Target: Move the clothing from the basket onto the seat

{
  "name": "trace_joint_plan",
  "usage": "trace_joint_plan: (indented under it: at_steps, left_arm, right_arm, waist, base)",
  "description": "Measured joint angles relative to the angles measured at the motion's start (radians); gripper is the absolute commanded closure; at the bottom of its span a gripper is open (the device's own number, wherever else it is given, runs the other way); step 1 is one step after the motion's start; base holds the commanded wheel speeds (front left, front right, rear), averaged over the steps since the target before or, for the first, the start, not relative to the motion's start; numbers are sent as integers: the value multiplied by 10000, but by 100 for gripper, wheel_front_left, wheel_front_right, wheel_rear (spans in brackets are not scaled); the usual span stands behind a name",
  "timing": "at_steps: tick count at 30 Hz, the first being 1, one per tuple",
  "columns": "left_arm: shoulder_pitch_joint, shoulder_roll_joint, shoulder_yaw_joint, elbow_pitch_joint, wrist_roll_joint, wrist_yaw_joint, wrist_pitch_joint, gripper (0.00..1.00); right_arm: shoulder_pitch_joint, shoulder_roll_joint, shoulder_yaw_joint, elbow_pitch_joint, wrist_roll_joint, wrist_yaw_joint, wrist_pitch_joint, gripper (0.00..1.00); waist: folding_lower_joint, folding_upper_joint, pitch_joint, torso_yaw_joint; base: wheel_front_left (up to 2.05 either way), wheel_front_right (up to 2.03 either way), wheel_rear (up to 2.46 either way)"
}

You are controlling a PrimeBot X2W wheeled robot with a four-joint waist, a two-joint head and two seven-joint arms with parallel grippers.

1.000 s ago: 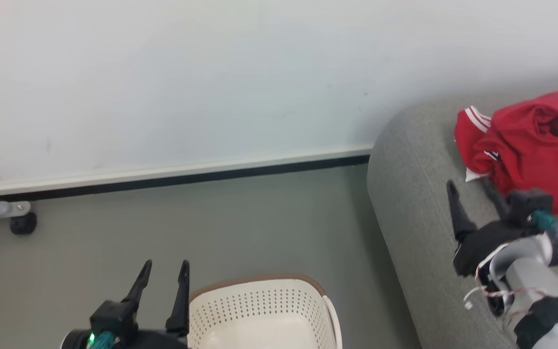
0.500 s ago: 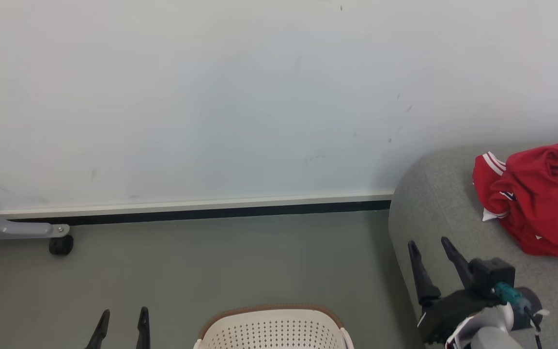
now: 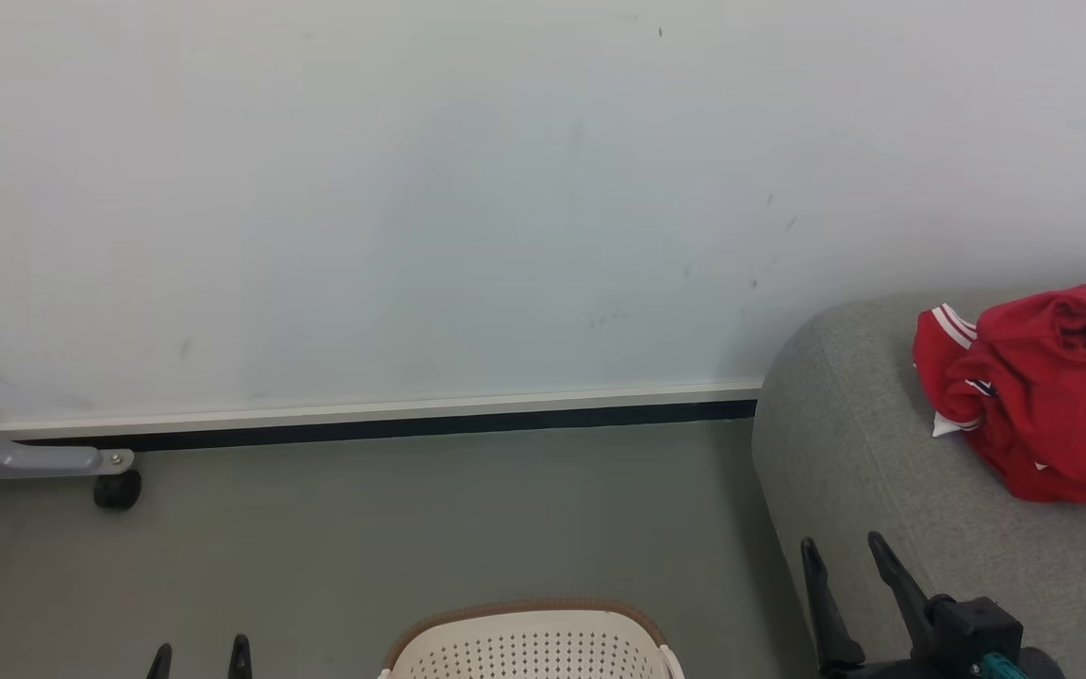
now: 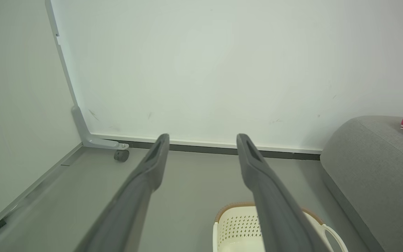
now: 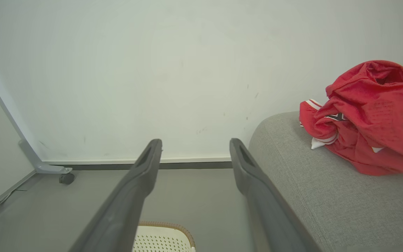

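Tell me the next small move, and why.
Probably tilt the head down to check inside the basket; its floor barely shows. The clothing lies heaped on the seat, and the left pincer and right pincer stand open, empty.

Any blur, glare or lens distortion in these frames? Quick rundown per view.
Head view: soft, even light, no glare; the red clothing is crisp on the sofa. Left wrist view: the wide-angle lens makes the grey post lean, and the close left fingers look soft. Right wrist view: the right fingers are soft too, and the clothing's fine weave is slightly smeared.
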Motion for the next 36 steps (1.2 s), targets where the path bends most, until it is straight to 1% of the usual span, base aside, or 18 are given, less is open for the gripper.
trace_joint_plan:
  at_steps: [2, 4, 8, 9, 18, 25, 28, 29, 36]
  left_arm:
    - [221, 2, 171, -111, 23, 2, -4, 0]
    - [292, -12, 236, -196, 58, 2, -4, 0]
    - [311, -52, 362, -290, 255, 2, -6, 0]
    - [316, -67, 355, -318, 347, 2, -6, 0]
    - [304, -86, 353, -326, 539, 4, -6, 0]
    - [271, -82, 360, -326, 635, 4, -6, 0]
    - [254, -46, 364, -320, 849, 4, -6, 0]
    - [252, -33, 362, -320, 909, 4, -6, 100]
    - [457, -309, 288, 186, 869, -13, 71, 100]
  right_arm:
    - [364, -15, -71, -441, -98, -6, 0, 0]
    - [534, -81, -127, -686, -199, -84, 0, 0]
    - [841, -163, -383, -1135, -259, -92, 0, 0]
    - [1131, -184, -640, -1475, -286, -144, 0, 0]
    - [1294, -169, -920, -2031, -533, -167, -2, 0]
    - [1327, -107, -1076, -2213, -619, -169, 0, 0]
    - [1385, -56, -1131, -2266, -635, -178, -2, 0]
    - [1406, -40, -1154, -2280, -635, -178, 0, 100]
    - [1771, 140, -1083, -1728, -589, -161, 73, 100]
  waist:
    - [-1, 0, 29, -68]
    - [0, 0, 65, -120]
    - [1, 0, 133, -214]
    - [1, 0, 203, -293]
    - [1, 0, 337, -302]
    - [1, 0, 412, -250]
    - [1, 0, 440, -222]
    - [1, 0, 447, -213]
    - [1, 0, 458, -208]
  base:
    - [0, 0, 0]
    - [0, 0, 0]
    - [0, 0, 0]
    - [0, 0, 0]
    - [0, 0, 0]
    - [0, 0, 0]
    - [0, 0, 0]
    - [0, 0, 0]
    - [0, 0, 0]
